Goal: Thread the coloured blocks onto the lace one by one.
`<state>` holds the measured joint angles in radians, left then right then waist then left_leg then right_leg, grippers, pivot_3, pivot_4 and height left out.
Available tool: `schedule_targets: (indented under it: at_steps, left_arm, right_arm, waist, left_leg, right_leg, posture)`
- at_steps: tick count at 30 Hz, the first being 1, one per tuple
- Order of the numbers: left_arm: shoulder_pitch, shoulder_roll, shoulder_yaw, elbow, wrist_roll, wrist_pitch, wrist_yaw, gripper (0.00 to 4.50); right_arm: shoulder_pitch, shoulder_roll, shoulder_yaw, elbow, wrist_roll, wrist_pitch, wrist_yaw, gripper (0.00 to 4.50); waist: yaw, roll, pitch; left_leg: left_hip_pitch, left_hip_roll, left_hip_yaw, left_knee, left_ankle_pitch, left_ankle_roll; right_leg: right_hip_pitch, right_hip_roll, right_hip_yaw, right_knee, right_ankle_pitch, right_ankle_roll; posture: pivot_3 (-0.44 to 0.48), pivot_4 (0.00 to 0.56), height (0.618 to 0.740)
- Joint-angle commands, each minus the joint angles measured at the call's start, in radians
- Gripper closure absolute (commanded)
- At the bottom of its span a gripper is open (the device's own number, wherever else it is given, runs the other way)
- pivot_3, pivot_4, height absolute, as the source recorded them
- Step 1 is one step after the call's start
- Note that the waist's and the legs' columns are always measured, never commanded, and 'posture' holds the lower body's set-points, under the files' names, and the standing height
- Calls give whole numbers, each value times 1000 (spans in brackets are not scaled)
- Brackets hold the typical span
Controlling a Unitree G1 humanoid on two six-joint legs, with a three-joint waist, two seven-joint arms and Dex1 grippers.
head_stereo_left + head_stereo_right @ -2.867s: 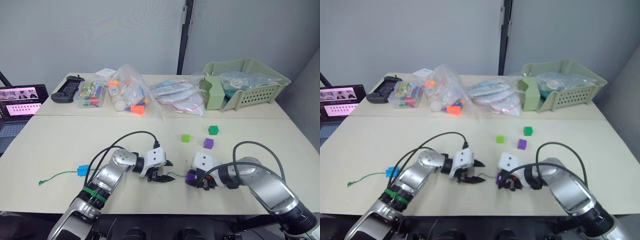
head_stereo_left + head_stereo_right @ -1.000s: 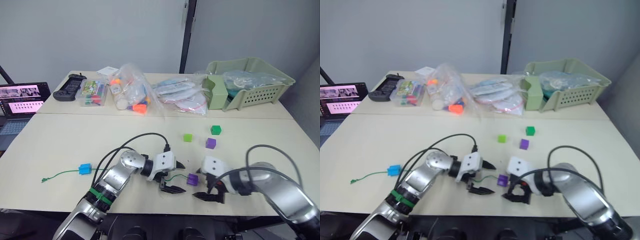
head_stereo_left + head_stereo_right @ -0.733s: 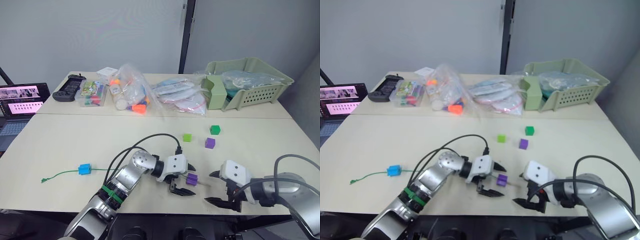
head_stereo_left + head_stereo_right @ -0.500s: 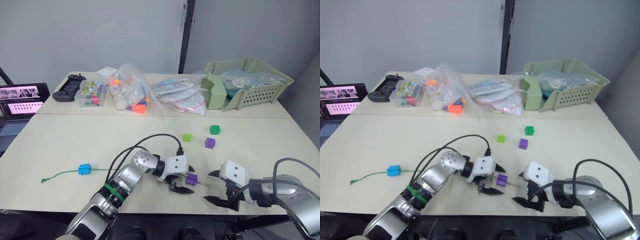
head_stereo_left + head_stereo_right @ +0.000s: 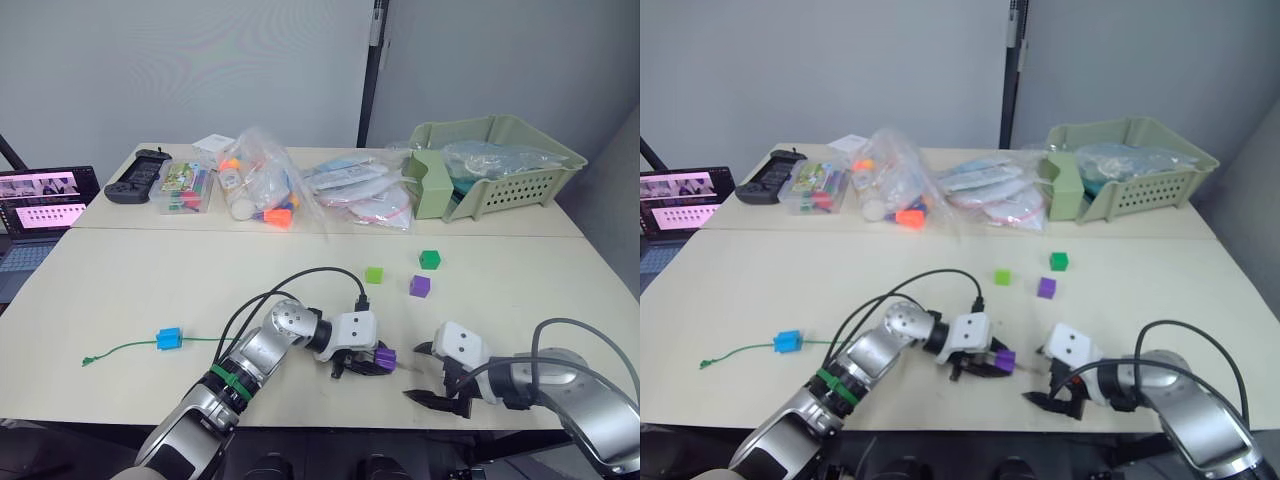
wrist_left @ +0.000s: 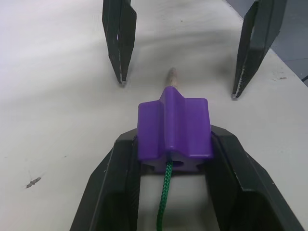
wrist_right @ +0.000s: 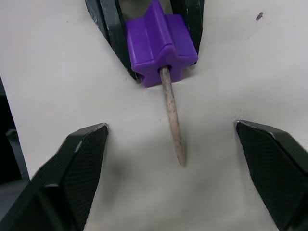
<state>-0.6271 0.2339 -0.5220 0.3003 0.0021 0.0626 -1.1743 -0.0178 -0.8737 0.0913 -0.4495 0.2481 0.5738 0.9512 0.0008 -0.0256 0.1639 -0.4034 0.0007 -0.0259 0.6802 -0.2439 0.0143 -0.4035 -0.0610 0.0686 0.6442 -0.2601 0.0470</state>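
Since half a second ago, the left tool [image 5: 372, 363] has closed onto the purple block [image 5: 384, 357], which it flanked with spread fingers before, and the right tool [image 5: 432, 374] has edged closer. Going left to right across the pale counter [image 5: 120, 290]: the lace [image 5: 122, 346] starts at a knotted end near the counter's left side, runs through the blue block [image 5: 168, 338] already threaded on it, and continues toward the left tool. That tool now pinches the purple block between its black fingers [image 6: 120, 192]. The lace's stiff pale tip [image 7: 172, 115] pokes out of the far face of the block, lying flat on the counter and pointing straight at the right tool. The right tool sits just beyond the tip, fingers [image 7: 79, 159] spread wide to either side of it, touching nothing. So the tip's long axis runs along the line between the two tools, and the right tool is the nearer one to seize it and draw the lace through. Farther back and to the right, a light green block [image 5: 373, 274], a second purple block [image 5: 420, 286] and a dark green block [image 5: 429, 259] wait loose. The left wrist view shows the green cord entering the block's near hole; the right wrist view shows the bare tip emerging opposite.
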Motion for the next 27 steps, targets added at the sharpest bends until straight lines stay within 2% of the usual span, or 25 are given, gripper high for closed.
schedule_targets:
  at_steps: [1, 10, 13, 17, 19, 27]
  left_arm:
    - [-8, 4, 8, -28, -4, -19, -10, 3144]
    - [4, 28, 20, -54, -20, -14, -29, 3144]
    - [16, 53, 38, -80, -37, 1, -35, 3144]
    - [42, 138, 87, -119, -53, 24, -49, 3144]
    - [61, 207, 119, -138, -67, 35, -72, 3144]
    - [190, 580, 269, -104, -106, -30, -213, 3144]
  right_arm:
    - [4, -13, 12, 28, -30, -20, -6, 1492]
    - [-4, -29, 33, 77, -61, -37, -22, 4490]
    - [-11, -28, 39, 85, -65, -42, -19, 4500]
    - [-40, -18, 53, 54, -53, -30, -9, 4500]
    - [-59, -22, 62, 31, -47, -17, -4, 4500]
    - [-167, -41, 111, -76, -24, 98, 20, 4500]
  waist:
    - [0, 0, 0]
    - [-1, 0, 0]
    - [-1, 0, 0]
    - [-5, 0, 0]
    - [-8, 0, 0]
    - [-26, 0, 0]
  left_leg:
    - [0, 0, 0, 0, 0, 0]
    - [6, 0, 0, 1, 0, 0]
    - [9, 0, 0, 0, 0, 0]
    - [12, 1, 0, 0, 0, 0]
    - [13, 1, 0, -1, 0, 0]
    - [12, 7, 1, -3, 0, 0]
  right_leg:
    - [0, 0, 0, 0, 0, 0]
    - [7, 0, 0, 0, 0, 0]
    - [10, 0, 0, -1, 0, 0]
    - [13, 0, 0, -2, 0, 0]
    - [13, 0, 0, -1, 0, 0]
    - [9, 1, 0, 0, 0, -1]
  posture:
    - [0, 150, 740]
    - [0, 150, 740]
    - [0, 150, 740]
    - [0, 150, 740]
    - [0, 150, 740]
    - [0, 150, 740]
